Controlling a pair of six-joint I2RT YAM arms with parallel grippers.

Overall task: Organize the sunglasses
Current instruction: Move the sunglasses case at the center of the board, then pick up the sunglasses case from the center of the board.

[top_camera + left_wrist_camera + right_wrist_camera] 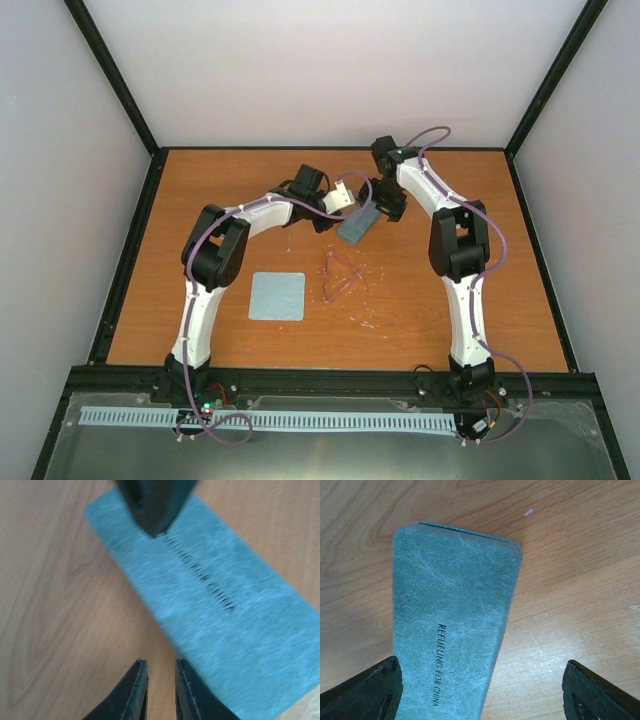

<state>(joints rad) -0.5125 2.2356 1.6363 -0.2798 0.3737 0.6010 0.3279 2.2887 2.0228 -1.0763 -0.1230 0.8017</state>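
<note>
Bench (450, 300): wooden, carrying all items.
Sunglasses case (358, 228): blue-grey, oblong, being straddled at one end by the right pincer (482, 680), which is being held wide, gripping nothing.
Sunglasses (338, 276): pinkish frame, lying just bases-ward of the case, about equally near both pincers.
Left pincer (161, 672): being held nearly closed, empty.

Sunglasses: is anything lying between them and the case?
Nothing visible does. The sunglasses lie just on the near side of the case, with only bare tabletop between; the cloth sits off to their left. The case itself looks closed.
</note>
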